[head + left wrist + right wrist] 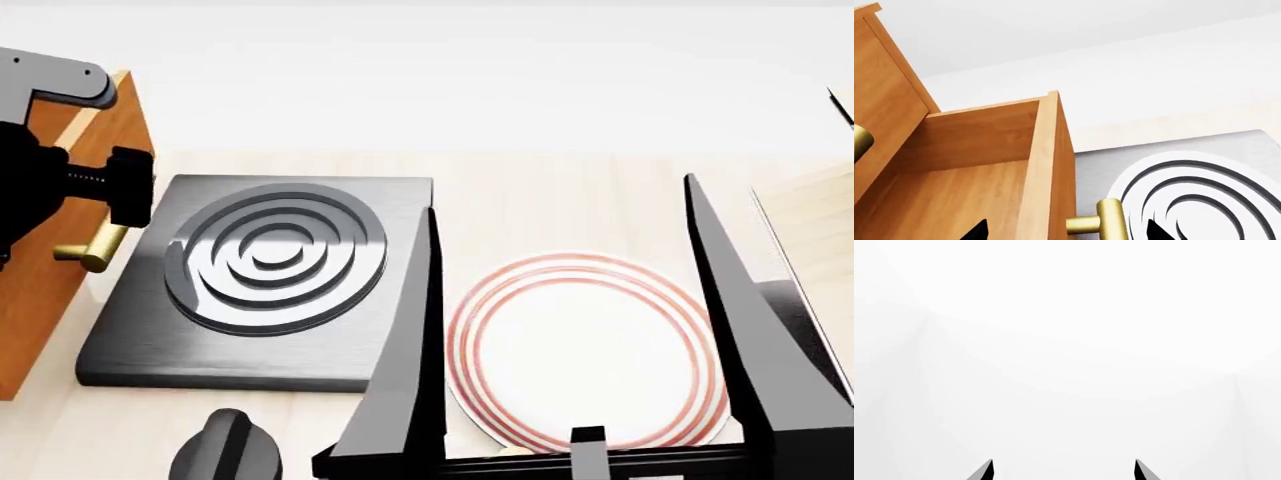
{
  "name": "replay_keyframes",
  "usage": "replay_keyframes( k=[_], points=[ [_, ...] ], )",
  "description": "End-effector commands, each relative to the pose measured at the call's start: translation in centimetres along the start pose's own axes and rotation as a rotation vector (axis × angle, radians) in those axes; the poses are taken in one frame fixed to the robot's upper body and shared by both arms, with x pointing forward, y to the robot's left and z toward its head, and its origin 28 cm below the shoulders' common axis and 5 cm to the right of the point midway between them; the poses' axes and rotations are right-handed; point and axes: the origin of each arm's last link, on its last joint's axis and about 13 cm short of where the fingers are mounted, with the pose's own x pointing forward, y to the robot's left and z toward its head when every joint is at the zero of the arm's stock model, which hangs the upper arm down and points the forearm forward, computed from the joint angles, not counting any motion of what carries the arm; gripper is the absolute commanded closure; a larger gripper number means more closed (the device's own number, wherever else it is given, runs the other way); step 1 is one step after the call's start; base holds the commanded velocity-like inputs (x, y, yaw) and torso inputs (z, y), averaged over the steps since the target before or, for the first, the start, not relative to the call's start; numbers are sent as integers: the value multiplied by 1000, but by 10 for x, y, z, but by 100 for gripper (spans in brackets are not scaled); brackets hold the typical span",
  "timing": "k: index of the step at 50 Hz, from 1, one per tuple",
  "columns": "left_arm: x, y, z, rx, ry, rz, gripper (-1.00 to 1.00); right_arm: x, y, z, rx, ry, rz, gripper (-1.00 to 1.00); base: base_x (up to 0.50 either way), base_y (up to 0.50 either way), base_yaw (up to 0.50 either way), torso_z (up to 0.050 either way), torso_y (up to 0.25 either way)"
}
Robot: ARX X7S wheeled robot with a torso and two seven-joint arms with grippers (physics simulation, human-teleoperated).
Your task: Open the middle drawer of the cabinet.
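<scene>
- Cabinet: orange-brown wood grain, satin; drawer interior same wood.
- Handle: brass-look metal, soft sheen.
- Burner plate: dark brushed metal, rings glossy with white reflections.
- Plate: white, smooth, red-brown rim rings.
- Bench: pale light wood, matt.
- Right claw fingers: black, matt, hard-looking.
- Left claw tips: black, matt.

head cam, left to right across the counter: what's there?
cabinet → brass handle with the left gripper at it → dark plate with raised concentric rings → white plate with red rings → pale wood piece at the right edge.
</scene>
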Motion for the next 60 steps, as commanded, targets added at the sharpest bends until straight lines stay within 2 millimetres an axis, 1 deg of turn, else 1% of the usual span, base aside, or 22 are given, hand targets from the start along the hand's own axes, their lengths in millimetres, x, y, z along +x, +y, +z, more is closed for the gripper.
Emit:
replay_keyframes(
  k=[1,39,51,60],
  points=[
    [2,-13,-4,-31,16,-47,-100,0,-3,0,-23,5,-8,-100,0,0,0,0,0],
    [4,-15,-15,-58,46,-35,-100,-1,-2,0,-26,2,-5,-100,0,0,0,0,0],
    [4,-25,-7,-66,30,-86,-100,0,-3,0,-26,0,-7,-100,0,0,0,0,0],
    [4,-33,-4,-110,31,-119,-100,0,-3,0,-25,0,-8,-100,0,0,0,0,0]
  ],
)
